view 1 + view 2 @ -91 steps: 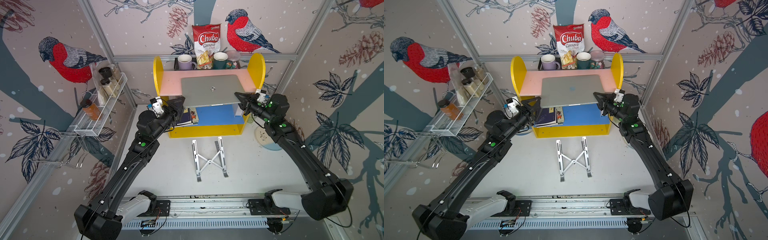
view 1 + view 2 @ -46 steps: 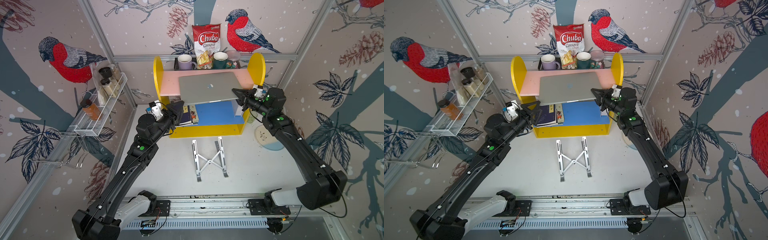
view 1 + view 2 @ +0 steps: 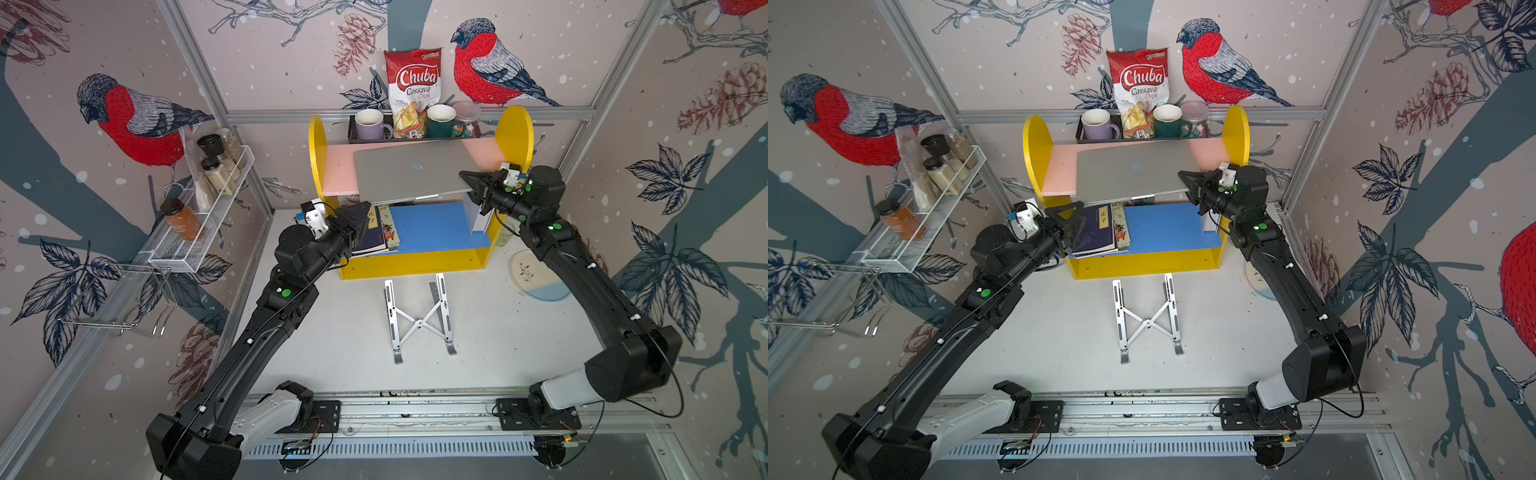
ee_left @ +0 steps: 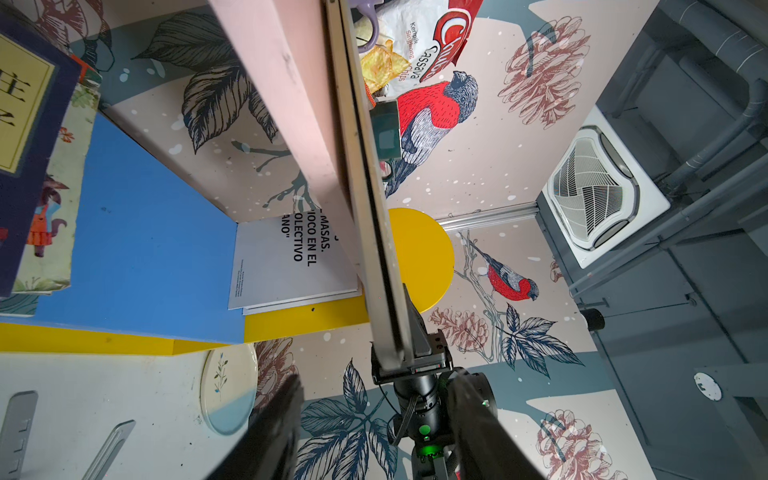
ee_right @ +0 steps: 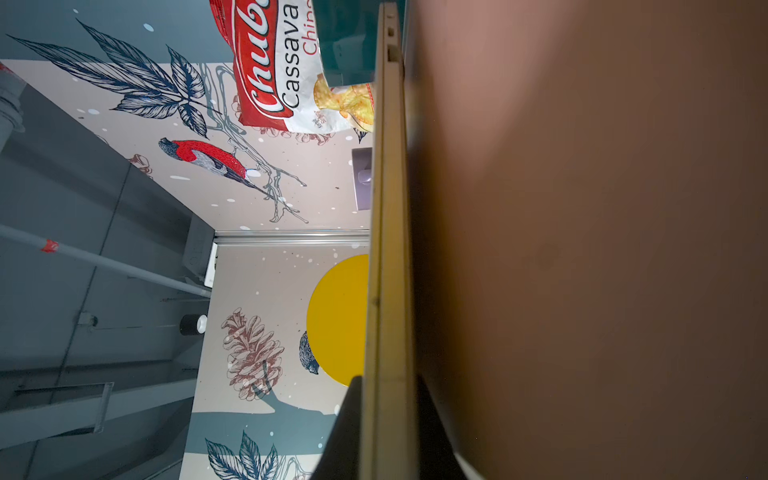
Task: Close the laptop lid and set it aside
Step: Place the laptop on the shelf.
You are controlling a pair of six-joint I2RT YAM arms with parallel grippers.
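my right gripper [image 3: 467, 181] is clamped on the right edge of the laptop [image 3: 411, 174], one finger over it and one under. the right wrist view shows the thin silver edge pinched between my fingers [image 5: 345, 424]. the lid [image 3: 1129, 170] is shut flat on the base, logo up. the laptop lies along the pink board [image 3: 338, 174] of the yellow shelf [image 3: 517, 129], its front edge hanging past the board. my left gripper [image 3: 1073, 218] hangs lower, just under the laptop's front left corner. its fingers [image 4: 274, 428] are apart and hold nothing.

behind the laptop, a black tray [image 3: 352, 124] against the back wall holds four things in a row: a purple mug [image 3: 371, 124], a red and white chips bag [image 3: 413, 83] standing upright, a green mug [image 3: 441, 121] and a small clear jar [image 3: 467, 116] whose contents i cannot make out. in the shelf's lower compartment, on the blue board [image 3: 432, 226], a stack of books [image 3: 376, 232] lies at the left end beside my left gripper. a white booklet [image 3: 478, 216] leans at the right end. on the left wall a wire rack [image 3: 183, 253] carries spice jars [image 3: 216, 170] toward its far end and an orange bottle [image 3: 178, 220] nearer. on the table in front of the shelf a folding metal stand [image 3: 419, 320] lies bare, and a plate [image 3: 536, 278] sits near my right arm.
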